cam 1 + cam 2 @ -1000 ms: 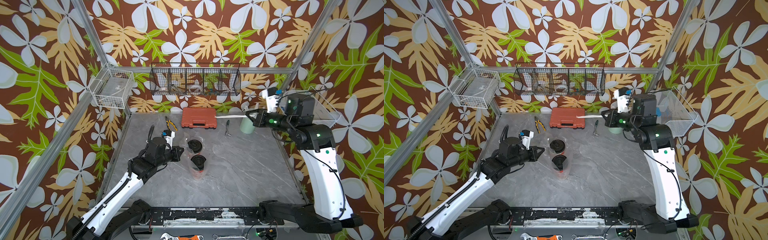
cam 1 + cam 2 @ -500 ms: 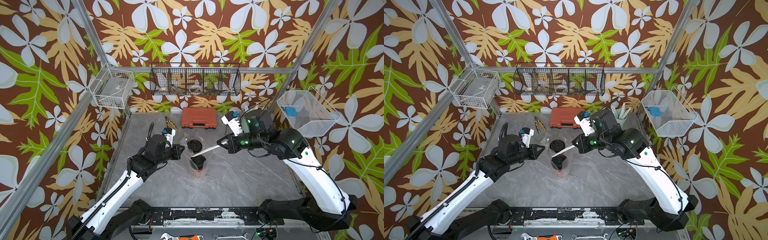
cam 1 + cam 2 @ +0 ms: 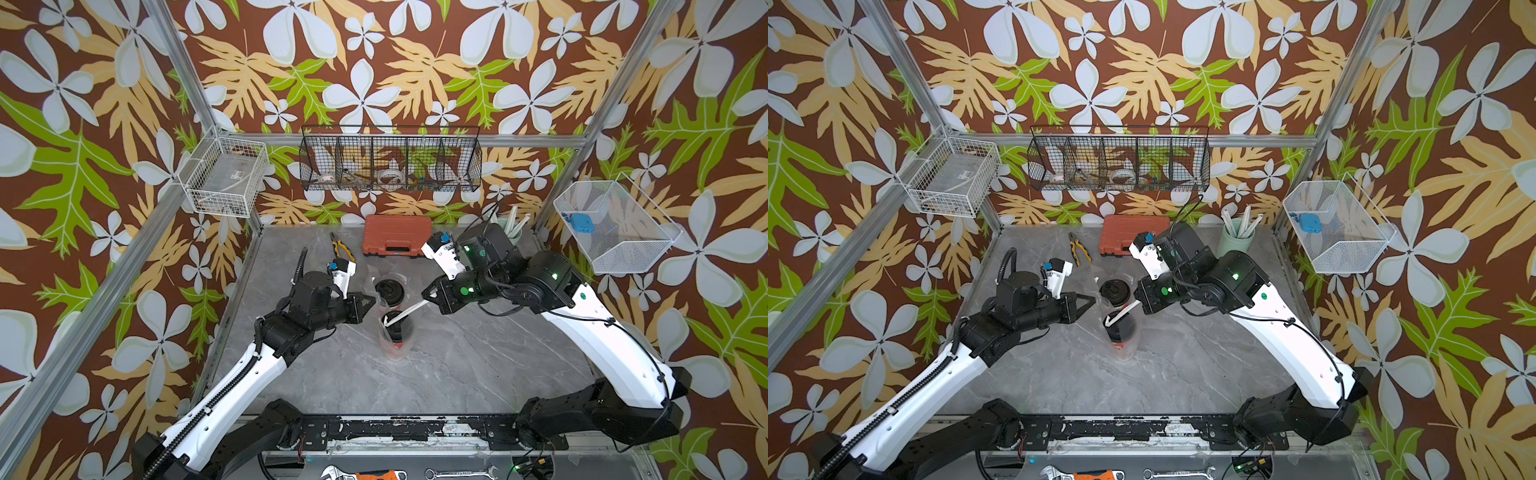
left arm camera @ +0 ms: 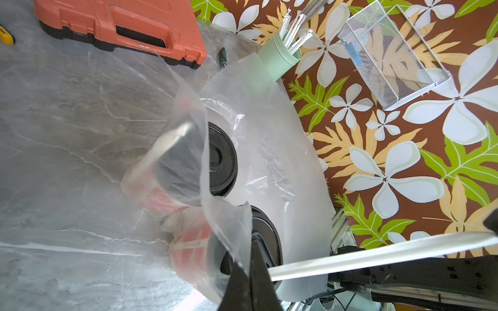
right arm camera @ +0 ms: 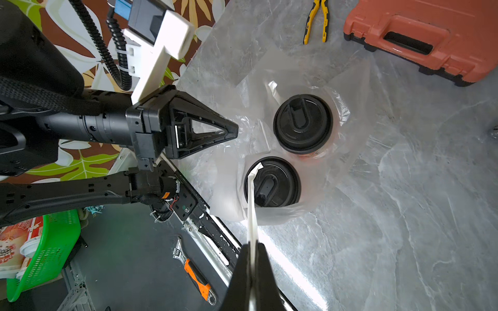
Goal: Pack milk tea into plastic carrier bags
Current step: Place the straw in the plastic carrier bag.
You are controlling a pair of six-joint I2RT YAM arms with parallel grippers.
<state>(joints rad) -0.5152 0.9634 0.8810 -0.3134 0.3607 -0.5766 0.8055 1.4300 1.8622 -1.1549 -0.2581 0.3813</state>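
R gripper [image 3: 428, 296] has swung from straw cup [image 3: 1233, 249] to bagged near milk tea [image 3: 399, 332], jaws pinching a straw [image 3: 406, 311]; L gripper [image 3: 371, 300] jaws pinch carrier bag [image 4: 223, 215] rim: straw prob. goes in next.

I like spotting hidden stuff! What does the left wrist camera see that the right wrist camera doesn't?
Only the left wrist view shows the pale green cup with white straws and the white mesh basket on the wall.

Only the right wrist view shows a green crate, an orange-handled wrench and the left gripper seen from outside.

Both show the two milk tea cups with black lids, the clear bag that the left gripper pinches, the orange case, and the white straw held in the shut right gripper.
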